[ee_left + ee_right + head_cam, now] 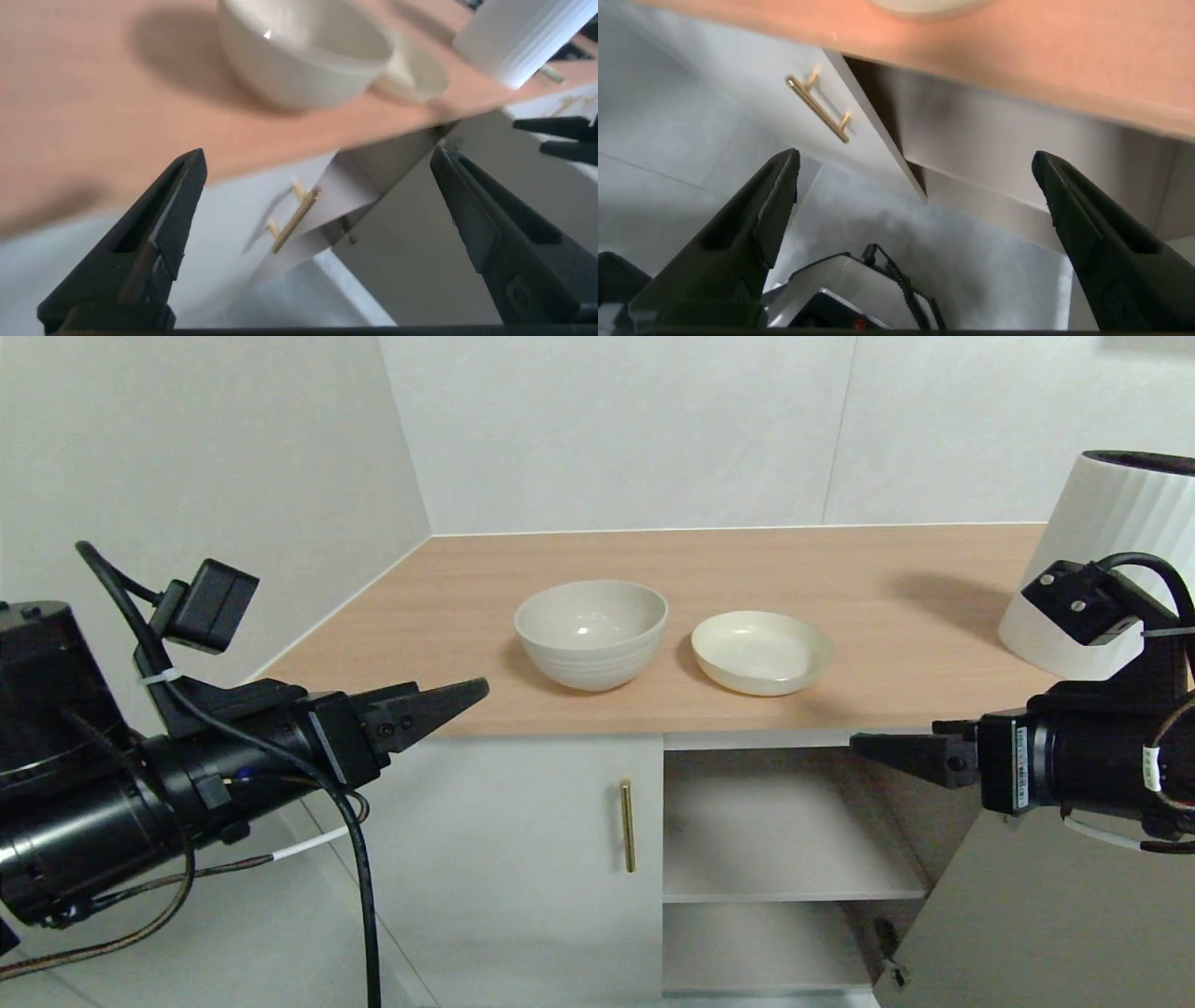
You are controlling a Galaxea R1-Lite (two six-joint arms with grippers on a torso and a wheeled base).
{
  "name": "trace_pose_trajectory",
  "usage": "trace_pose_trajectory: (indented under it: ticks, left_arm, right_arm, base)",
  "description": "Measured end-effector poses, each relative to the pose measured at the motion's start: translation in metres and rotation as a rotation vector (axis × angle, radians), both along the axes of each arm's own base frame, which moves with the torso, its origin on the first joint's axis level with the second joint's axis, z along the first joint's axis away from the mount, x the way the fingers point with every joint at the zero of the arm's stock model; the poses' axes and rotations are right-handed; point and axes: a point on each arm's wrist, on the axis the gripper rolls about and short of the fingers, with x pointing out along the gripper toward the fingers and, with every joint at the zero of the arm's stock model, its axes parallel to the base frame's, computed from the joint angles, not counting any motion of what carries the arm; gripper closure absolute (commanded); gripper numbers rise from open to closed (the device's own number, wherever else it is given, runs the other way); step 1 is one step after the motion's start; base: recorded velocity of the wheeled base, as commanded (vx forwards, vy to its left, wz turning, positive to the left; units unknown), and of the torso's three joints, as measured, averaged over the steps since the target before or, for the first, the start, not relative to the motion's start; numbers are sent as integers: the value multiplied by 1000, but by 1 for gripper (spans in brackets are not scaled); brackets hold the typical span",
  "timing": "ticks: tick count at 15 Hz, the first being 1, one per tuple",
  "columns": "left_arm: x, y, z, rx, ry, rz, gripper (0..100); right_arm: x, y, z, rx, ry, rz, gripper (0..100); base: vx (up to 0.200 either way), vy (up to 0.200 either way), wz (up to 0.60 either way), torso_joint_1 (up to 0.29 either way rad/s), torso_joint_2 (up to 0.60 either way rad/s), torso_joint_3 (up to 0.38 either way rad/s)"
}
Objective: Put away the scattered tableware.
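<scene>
Up on the wood counter (887,588), toward its near edge, got a deep bowl (591,633) on the left and a shallow dish (761,651) just beside it on the right, close but not touching. Below that, got a cabinet standing open on the right side onto a shelf (775,840), with the left door (523,840) shut behind its brass handle (627,826). Parked near and left of the deep bowl, off the counter edge: left gripper (467,693), fingers spread wide, nothing pinched. Same story for the right gripper (864,744), hanging before the open compartment under the dish. Reads as the very start, with neither piece stowed yet. Would grab the deep bowl first: come over the near rim, put one finger inside and one outside the wall, pinch firmly, lift straight up to avoid clipping the dish. Probably slick glaze, so no tipping on the way down to the shelf. Both upright, mouths facing up; round, so no real long axis, just strung left to right. Also got a white ribbed container (1111,560) far right.
</scene>
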Motion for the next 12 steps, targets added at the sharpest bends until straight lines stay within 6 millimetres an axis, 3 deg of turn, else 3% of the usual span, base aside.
trace_pose_trajectory:
  ticks: [9,12]
  left_arm:
    - [10,-3,6,55,178,-5,0]
    - [11,-4,11,65,259,-4,0]
  right_arm:
    - [11,4,-9,-18,31,-10,0]
    - [20,4,-12,-13,21,-30,0]
  base:
    - [0,0,0,206,-485,-277]
    - [0,0,0,63,-137,-75]
